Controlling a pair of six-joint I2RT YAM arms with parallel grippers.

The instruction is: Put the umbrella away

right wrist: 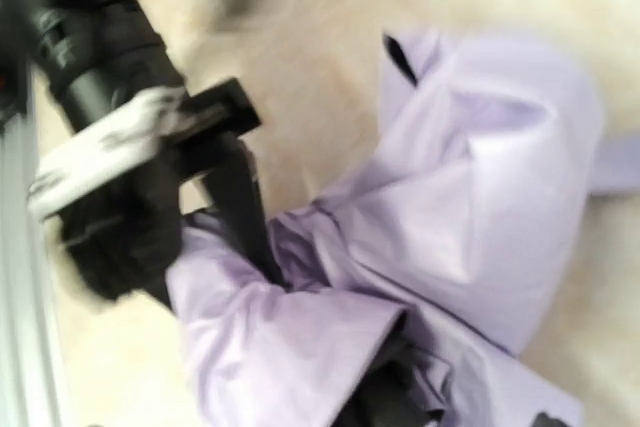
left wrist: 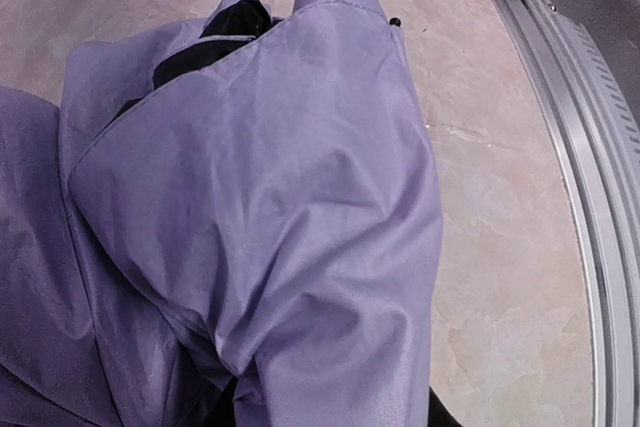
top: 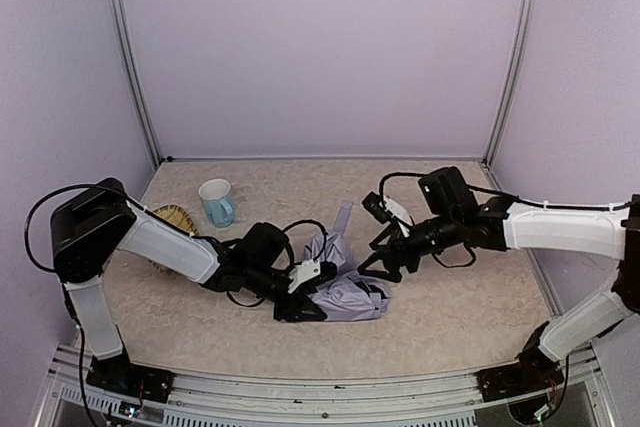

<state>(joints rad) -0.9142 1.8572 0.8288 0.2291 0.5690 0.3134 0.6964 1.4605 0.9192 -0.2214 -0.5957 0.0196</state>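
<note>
One umbrella [top: 350,292] between left end effector [top: 308,299], state unclear, and right end effector [top: 385,269], spread.

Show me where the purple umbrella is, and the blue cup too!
umbrella [top: 352,295], top external view, on its crumpled purple fabric between the two arms.
cup [top: 220,210], top external view, on its blue outside wall.

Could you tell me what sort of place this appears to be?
Probably a lab robot cell, not a home: plain wall panels in aluminium posts, a metal rail along the tabletop's near edge, and props such as an umbrella and a mug.
</note>
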